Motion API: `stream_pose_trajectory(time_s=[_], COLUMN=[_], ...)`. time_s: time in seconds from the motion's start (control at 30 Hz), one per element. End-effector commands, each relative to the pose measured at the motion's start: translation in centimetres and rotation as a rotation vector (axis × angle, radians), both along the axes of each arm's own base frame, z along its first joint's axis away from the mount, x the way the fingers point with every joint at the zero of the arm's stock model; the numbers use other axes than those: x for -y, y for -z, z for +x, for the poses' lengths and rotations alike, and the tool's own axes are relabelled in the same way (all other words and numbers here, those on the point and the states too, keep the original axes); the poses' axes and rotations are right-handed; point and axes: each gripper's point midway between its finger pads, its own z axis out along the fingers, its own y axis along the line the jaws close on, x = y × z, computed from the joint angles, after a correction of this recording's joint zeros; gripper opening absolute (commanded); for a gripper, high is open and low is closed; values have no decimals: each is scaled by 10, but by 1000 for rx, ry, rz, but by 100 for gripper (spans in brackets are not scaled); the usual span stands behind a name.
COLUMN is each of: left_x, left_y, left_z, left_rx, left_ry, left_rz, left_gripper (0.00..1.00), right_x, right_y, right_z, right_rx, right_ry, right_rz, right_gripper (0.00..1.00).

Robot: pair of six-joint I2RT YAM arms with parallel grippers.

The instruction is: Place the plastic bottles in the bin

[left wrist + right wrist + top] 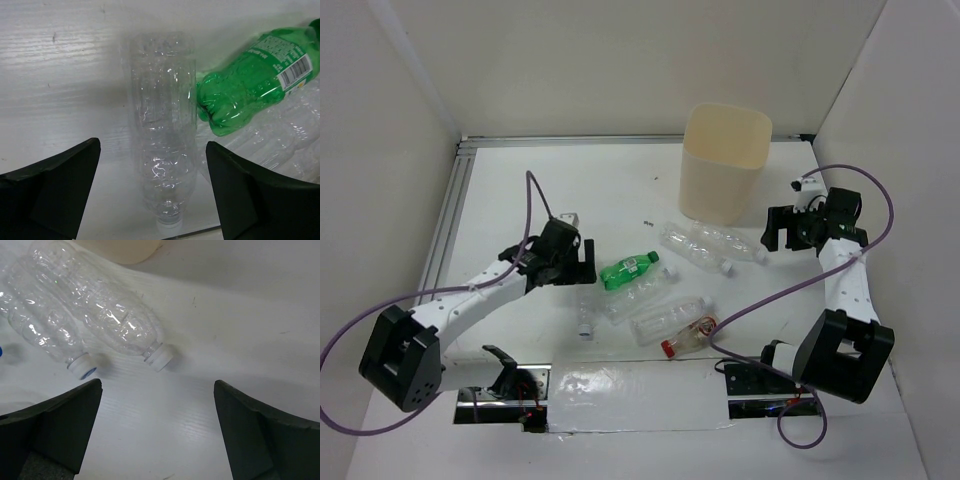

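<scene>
L claw (152, 150) wide open, gripping nothing; a clear bottle (162, 125) lies flat on the table (520, 190) btwn its fingers, neck end toward the claw. Green bottle (250, 80) lies just right of it. R claw (157, 385) also wide open, empty; two more clear bottles (107, 315) (40, 325) lie side by side ahead and left of it, white caps pointing back at the claw. Bin (725, 165) stands upright just beyond them. Red-cap bottle (690, 335) lies nearer the arm bases, apart from both claws.
</scene>
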Motion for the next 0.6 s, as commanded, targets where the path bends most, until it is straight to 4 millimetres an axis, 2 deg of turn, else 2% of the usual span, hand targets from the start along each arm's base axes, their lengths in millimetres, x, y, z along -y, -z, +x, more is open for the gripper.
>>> stream_pose_trajectory(time_s=[0.0, 0.1, 0.27, 0.37, 0.4, 0.47, 0.5, 0.53, 0.57], left_x=[11, 14, 15, 11, 9, 3, 5, 5, 6], left_y=[1, 16, 45, 52, 52, 47, 38, 17, 4], left_z=[8, 10, 8, 7, 7, 6, 7, 15, 15], left_rx=[6, -11, -76, -95, -90, -90, -72, -20, 3], left_ry=[-18, -22, -28, -34, -38, -50, -47, -53, -52], left_rz=[18, 61, 147, 176, 182, 209, 207, 198, 194], left_gripper=[100, 100, 86, 78, 64, 47, 40, 32, 30], right_x=[-10, -12, -24, -37, -46, -53, -59, -64, -66], right_y=[-6, -7, -21, -34, -35, -40, -39, -43, -42], right_z=[0, 0, 4, 7, 4, 7, 7, 8, 11], right_rx=[27, 32, 107, 184, 204, 245, 252, 274, 285], right_ry=[-51, -64, -156, -258, -307, -355, -383, -403, -408], right_rz=[28, 29, 46, 14, 17, 4, 5, -4, -16], right_gripper=[100, 100, 100, 100, 98, 97, 93, 90, 86])
